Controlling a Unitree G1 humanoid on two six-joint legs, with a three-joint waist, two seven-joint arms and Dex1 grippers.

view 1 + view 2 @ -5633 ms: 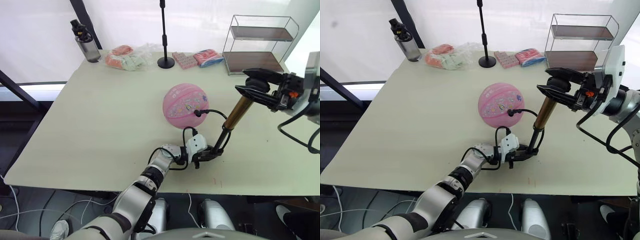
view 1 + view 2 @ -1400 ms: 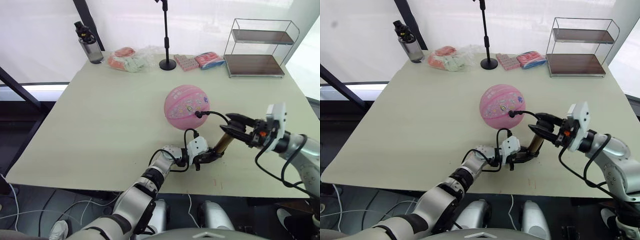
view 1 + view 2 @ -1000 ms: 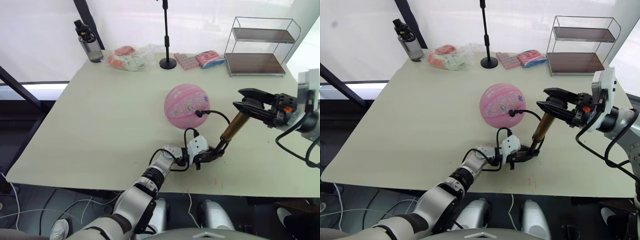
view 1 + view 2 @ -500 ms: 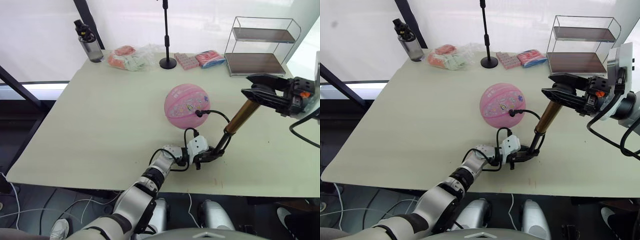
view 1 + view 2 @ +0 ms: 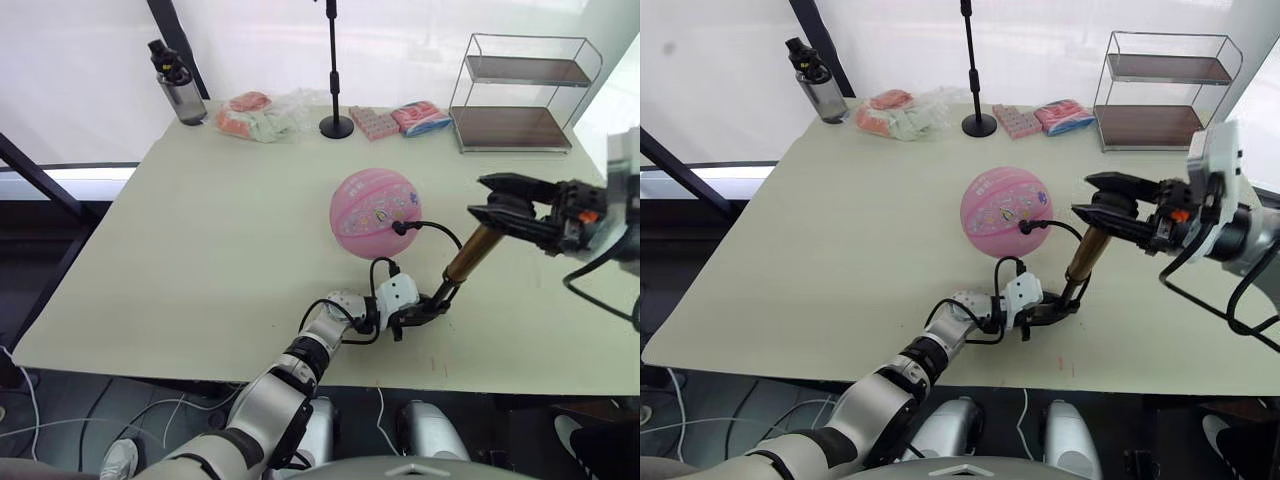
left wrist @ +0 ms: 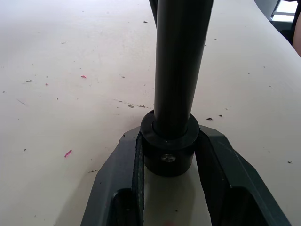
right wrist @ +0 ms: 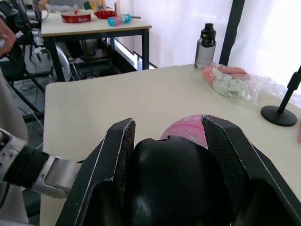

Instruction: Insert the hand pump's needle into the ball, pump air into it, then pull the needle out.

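Left wrist view has the left gripper (image 6: 170, 188) clamped on the black base collar of the hand pump (image 5: 462, 262), pinning that end to the table (image 5: 200, 220). From the head camera, the right gripper (image 5: 497, 208) is closed around the pump's black handle at the raised end, the gold barrel slanting down toward the left gripper. A thin black hose arcs from the pump's low end to the ball (image 5: 374, 212), where the needle (image 5: 397, 228) sits in the near right side. To pump well, I judge the right arm should stroke straight along the barrel's axis while the left keeps the base from sliding, so the hose stays slack and the needle is not tugged.
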